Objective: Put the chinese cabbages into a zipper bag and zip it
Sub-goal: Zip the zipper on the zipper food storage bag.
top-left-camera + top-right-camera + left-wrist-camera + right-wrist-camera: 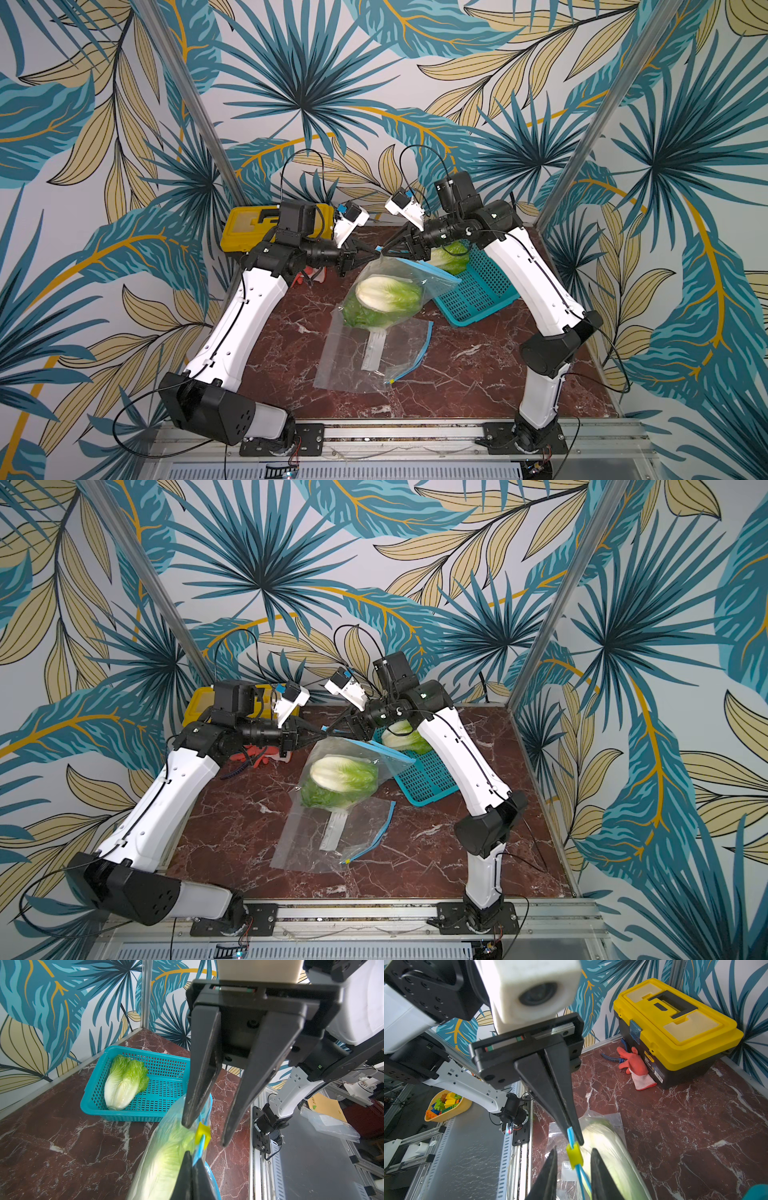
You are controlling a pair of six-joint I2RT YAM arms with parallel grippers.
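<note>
Two chinese cabbages (388,293) lie in the zipper bag (432,279), held up just beside the teal basket (478,291). A third cabbage (124,1082) lies inside that basket. The left hand (575,1138) is clamped on the bag's blue zip strip. The right hand (574,1150) stands open astride the yellow slider (574,1157).

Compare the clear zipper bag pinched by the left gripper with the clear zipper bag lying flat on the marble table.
The pinched clear bag bulges with white-and-green Chinese cabbages; the flat clear bag holds none. The pinched bag's zip end hangs raised from the left gripper; the flat bag lies loose on the red marble table. Both are clear plastic with blue zip strips.
</note>
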